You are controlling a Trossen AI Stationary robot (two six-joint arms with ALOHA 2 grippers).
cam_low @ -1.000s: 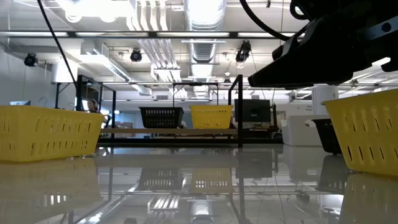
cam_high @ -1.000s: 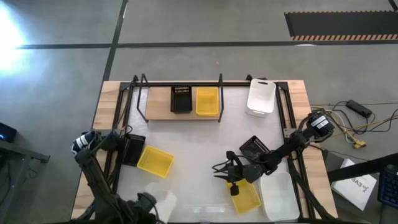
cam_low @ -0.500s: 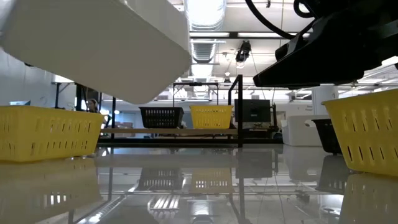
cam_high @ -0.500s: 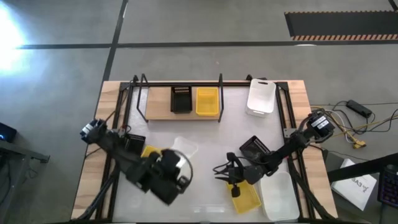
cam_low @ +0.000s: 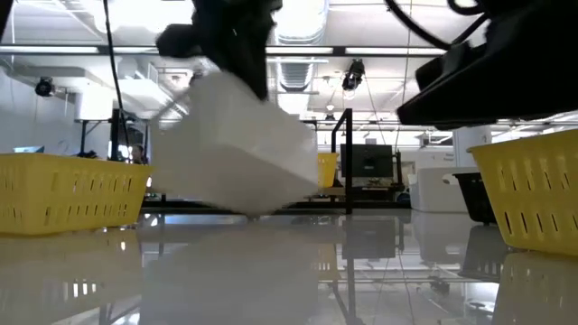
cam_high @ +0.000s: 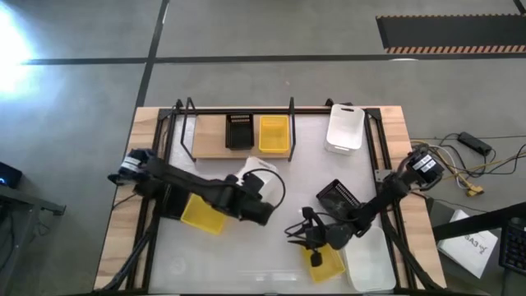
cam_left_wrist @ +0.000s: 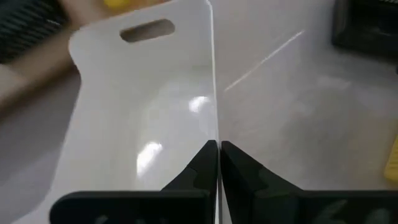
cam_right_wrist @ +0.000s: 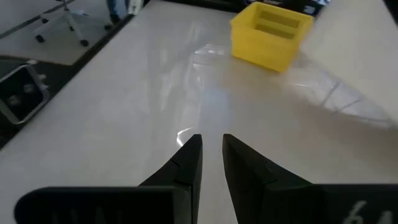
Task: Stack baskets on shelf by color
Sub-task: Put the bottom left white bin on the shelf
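- The desk [cam_high: 271, 197] has bare white surface in its middle, between the shelf [cam_high: 215, 138] at the far edge and the baskets nearer the front; black frame rails run along both its sides.
- On the shelf board a black basket [cam_high: 239, 130] and a yellow basket [cam_high: 274, 134] sit side by side, touching or nearly so; the board's left part is bare wood.
- The left gripper [cam_high: 256, 194] is over the desk just in front of the shelf, its jaws clamped together on the thin side wall of a white basket [cam_left_wrist: 143, 112] (the wall runs straight between the two fingers in the left wrist view).
- That white basket is off the desk and tilted in the low view, one lower corner close to the surface; its long axis runs away from the jaws, the slotted handle end farthest from them.
- Below the left arm lie a yellow basket on the desk [cam_high: 201, 215] and a black one beside it.
- The right gripper [cam_high: 308, 238] sits at the front right, jaws slightly apart; whether they grip the yellow basket at the front [cam_high: 325, 265] just beneath them I cannot tell.
- Another white basket [cam_high: 345, 128] lies at the far right, past the shelf's end.
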